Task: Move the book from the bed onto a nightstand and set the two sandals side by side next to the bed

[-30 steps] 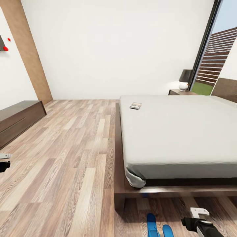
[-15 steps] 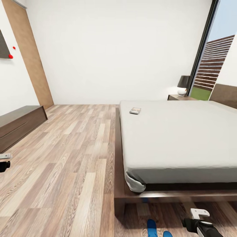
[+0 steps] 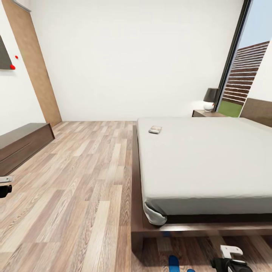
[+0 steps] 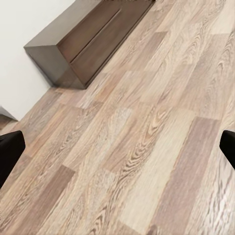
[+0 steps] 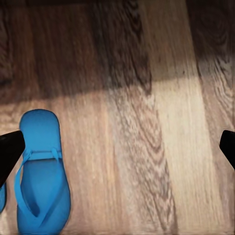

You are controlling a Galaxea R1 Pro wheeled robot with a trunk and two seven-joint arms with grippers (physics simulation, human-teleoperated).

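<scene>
The right gripper (image 5: 117, 147) has its dark fingers (image 5: 10, 147) wide apart over plank floor (image 5: 147, 147), a blue flat sandal (image 5: 41, 171) lying by one tip. The left gripper (image 4: 117, 149) is likewise spread above bare wood grain near a low dark cabinet (image 4: 88, 41). From the head camera, the book (image 3: 155, 130) lies on the bed (image 3: 204, 162), on its smooth off-white mattress; the nightstand (image 3: 206, 113) stands beyond.

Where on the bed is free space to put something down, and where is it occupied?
The mattress is bare except for the book near its far left corner. The far nightstand carries a lamp. Floor at the bed's foot has a sandal.
</scene>
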